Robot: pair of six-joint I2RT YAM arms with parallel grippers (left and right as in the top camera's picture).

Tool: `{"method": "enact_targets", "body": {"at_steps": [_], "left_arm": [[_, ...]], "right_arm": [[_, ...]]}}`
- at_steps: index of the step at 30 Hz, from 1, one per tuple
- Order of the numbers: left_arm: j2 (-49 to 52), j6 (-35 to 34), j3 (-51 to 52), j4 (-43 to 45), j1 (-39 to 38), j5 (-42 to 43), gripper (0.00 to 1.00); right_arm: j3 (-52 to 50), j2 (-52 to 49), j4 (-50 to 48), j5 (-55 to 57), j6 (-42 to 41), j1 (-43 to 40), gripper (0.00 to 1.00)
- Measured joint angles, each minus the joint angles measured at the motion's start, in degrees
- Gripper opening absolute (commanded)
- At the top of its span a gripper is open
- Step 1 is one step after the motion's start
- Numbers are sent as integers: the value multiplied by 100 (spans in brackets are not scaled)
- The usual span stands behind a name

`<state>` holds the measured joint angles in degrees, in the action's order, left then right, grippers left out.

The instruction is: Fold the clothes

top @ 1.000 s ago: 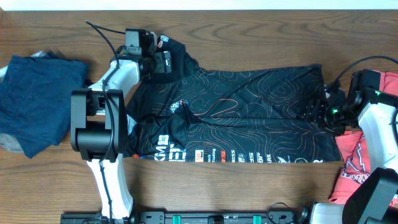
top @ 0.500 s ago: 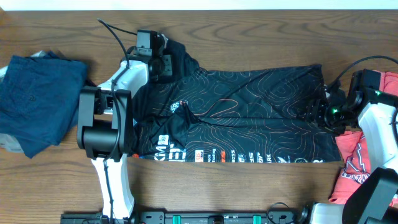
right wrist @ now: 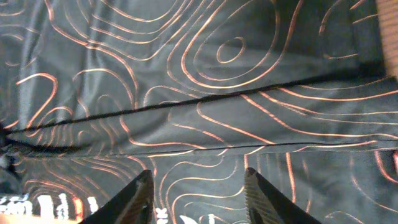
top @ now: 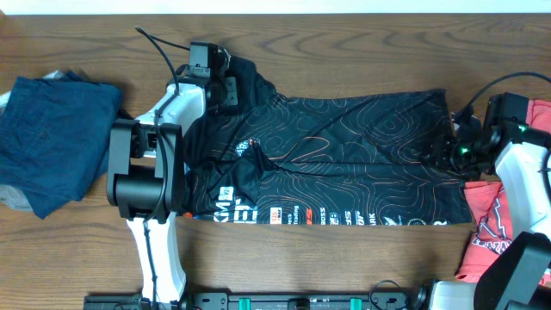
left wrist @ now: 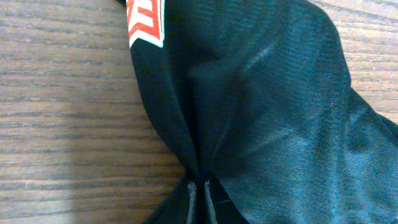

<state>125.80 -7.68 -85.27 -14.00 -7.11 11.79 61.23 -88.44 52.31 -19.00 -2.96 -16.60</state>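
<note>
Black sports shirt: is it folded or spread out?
Mostly spread. The black sports shirt lies stretched across the table, with one lengthwise flap laid over; the left tool pinches a bunched end.

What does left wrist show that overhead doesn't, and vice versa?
Left wrist only: the pinch up close, with black shirt fabric gathered into the shut left gripper. Overhead only: the shirt's full spread, the navy garment at its left, the red T-shirt at its right, and the right gripper. Both: black shirt on the wooden table.

The wooden table carries a black shirt centrally, a navy garment left, a red T-shirt right.
</note>
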Motion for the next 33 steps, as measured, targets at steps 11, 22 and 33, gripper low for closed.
{"method": "enact_targets", "body": {"at_steps": [11,22,33], "left_arm": [[-205,-114,-22,-992,103,389,6],[-863,-131,-20,-1458,101,699,6],[-890,-131,-22,-1674,101,737,6]], "right_arm": [[916,-1154,-1266,651,-289,83,56],[2470,-3069,-2568,1001,-634,275,61],[2476,-3672,-3574,1346,-1257,269,42]]}}
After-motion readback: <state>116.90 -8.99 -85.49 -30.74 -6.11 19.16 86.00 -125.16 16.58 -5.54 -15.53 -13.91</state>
